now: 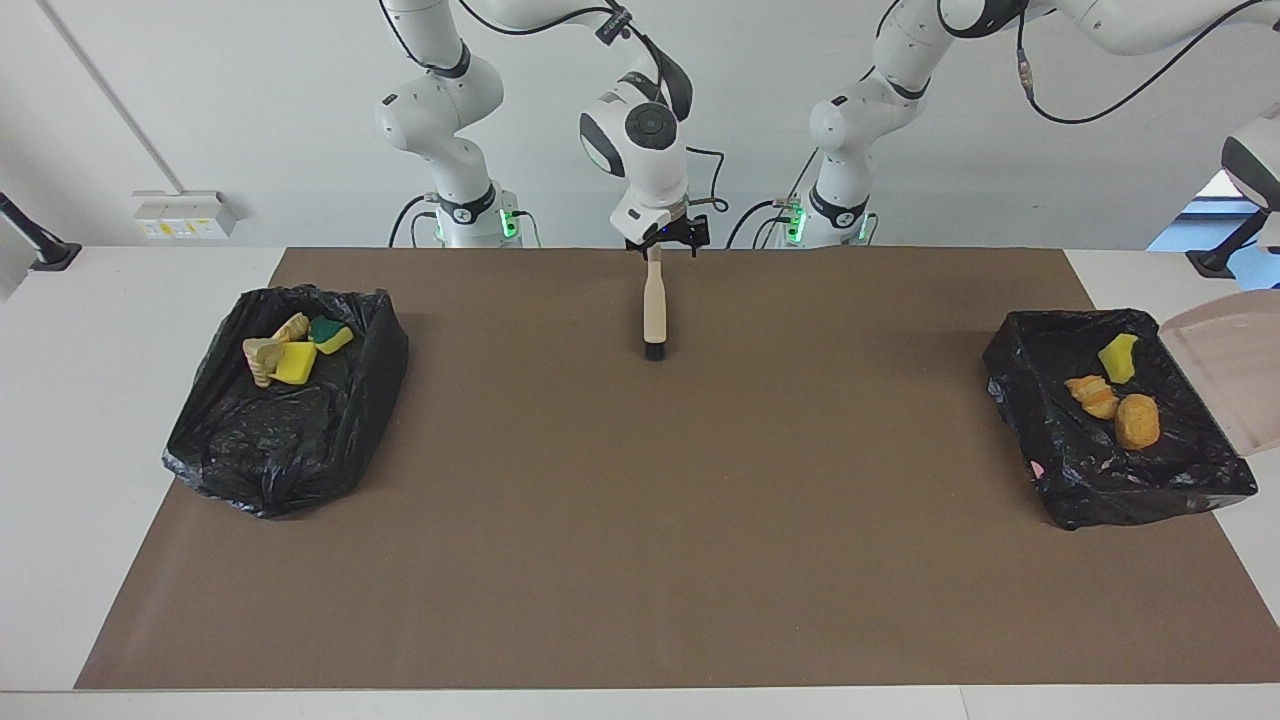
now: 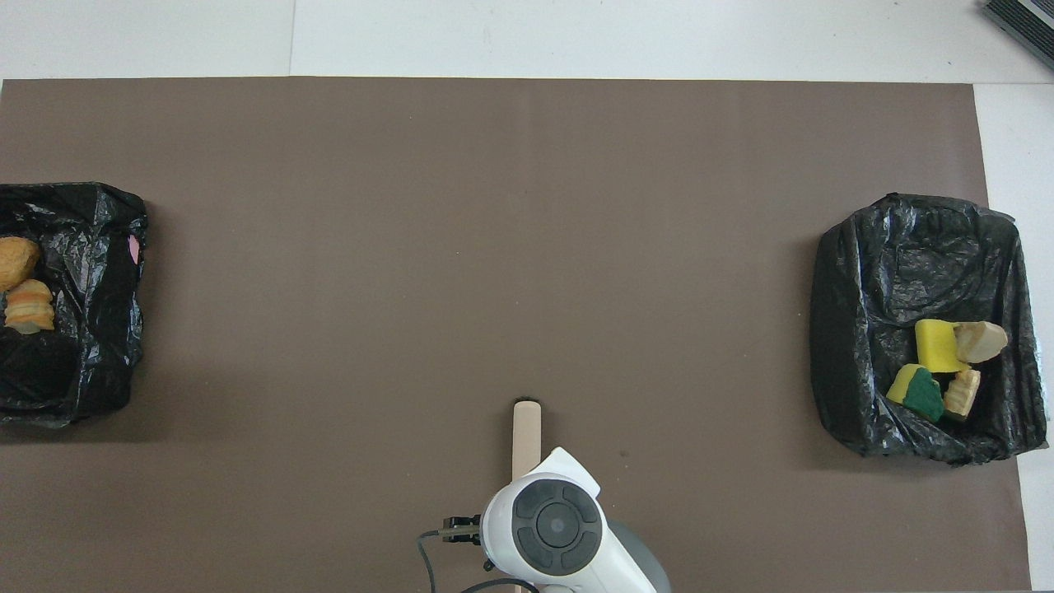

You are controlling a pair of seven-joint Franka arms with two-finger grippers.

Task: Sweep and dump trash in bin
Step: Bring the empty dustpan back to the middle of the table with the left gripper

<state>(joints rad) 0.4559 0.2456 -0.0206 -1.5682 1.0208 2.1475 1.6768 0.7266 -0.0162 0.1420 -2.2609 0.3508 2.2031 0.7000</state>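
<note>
While the right arm's pincer (image 1: 655,252) sits over the robots' edge of the brown mat (image 1: 640,560), its fingers are opening at the handle end of a beige wooden-handled brush (image 1: 655,315). Brush long axis runs straight away from the robots; the black bristle tip (image 1: 655,351) points away from them and looks to rest on or just above the mat, contact not resolvable. In the overhead view the arm's white wrist housing covers most of the pincer and only the forward part of the handle (image 2: 526,436) shows.

Left arm's pincer is out of frame in both views. A pale beige plastic dustpan (image 1: 1228,370) shows at the edge of the facing view, at the left arm's end of the surface, just beside the bin there; what holds it cannot be told.

Farther out, one bin at each end of the mat, both lined with black plastic bags. Right-arm-end bin (image 1: 290,470): a yellow sponge block (image 1: 296,362), a green-and-yellow sponge (image 1: 330,335) and two pale beige crumbly chunks (image 1: 262,357), all clustered in the part nearest the robots. Left-arm-end bin (image 1: 1100,480): a yellow sponge bit (image 1: 1118,358), an orange-beige layered chunk (image 1: 1094,396) and a brown bread-like lump (image 1: 1137,420), with the sponge bit nearest the robots. All seven scraps lie inside bins.
</note>
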